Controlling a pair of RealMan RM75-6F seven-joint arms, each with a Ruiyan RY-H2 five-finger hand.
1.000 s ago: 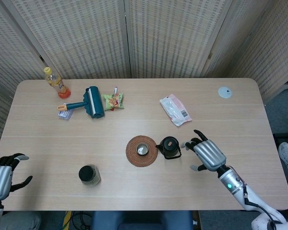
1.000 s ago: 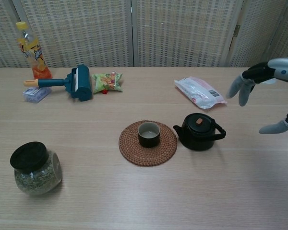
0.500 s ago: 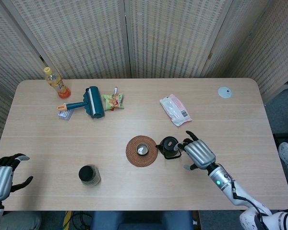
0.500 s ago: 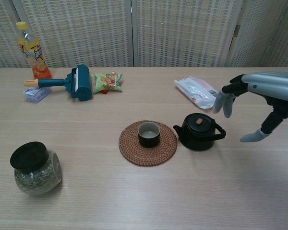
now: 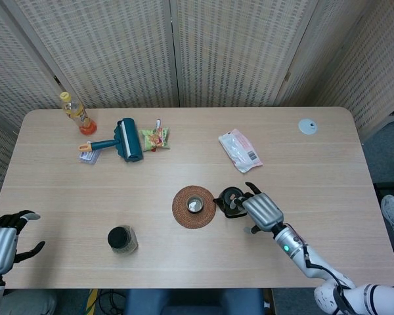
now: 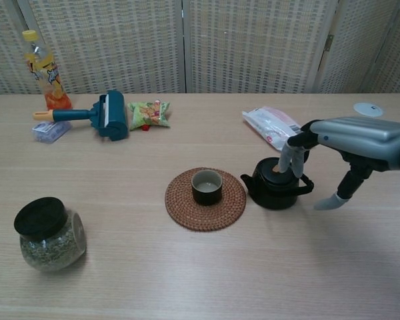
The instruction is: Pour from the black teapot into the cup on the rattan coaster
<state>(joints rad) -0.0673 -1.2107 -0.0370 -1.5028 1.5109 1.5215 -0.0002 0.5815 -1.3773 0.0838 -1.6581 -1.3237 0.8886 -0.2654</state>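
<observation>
The black teapot (image 6: 275,185) stands upright on the table just right of the rattan coaster (image 6: 205,200), its spout towards the coaster. A dark cup (image 6: 206,186) sits in the coaster's middle. My right hand (image 6: 350,137) reaches in from the right, with its fingers (image 6: 290,159) spread over the teapot's lid and handle and the thumb (image 6: 330,201) low and apart to the right; it holds nothing. From above, the right hand (image 5: 261,210) overlaps the right side of the teapot (image 5: 230,200). My left hand (image 5: 1,246) hovers empty at the table's near left corner, fingers apart.
A glass jar with a black lid (image 6: 47,233) stands at the near left. Along the far side lie an orange drink bottle (image 6: 43,70), a teal lint roller (image 6: 107,115), a green snack packet (image 6: 149,113), a white-pink packet (image 6: 277,129) and a small white disc (image 6: 367,109).
My right hand has moved left and down from beside the teapot until its fingers are over the lid and handle. The teapot, the cup and my left hand have stayed put.
</observation>
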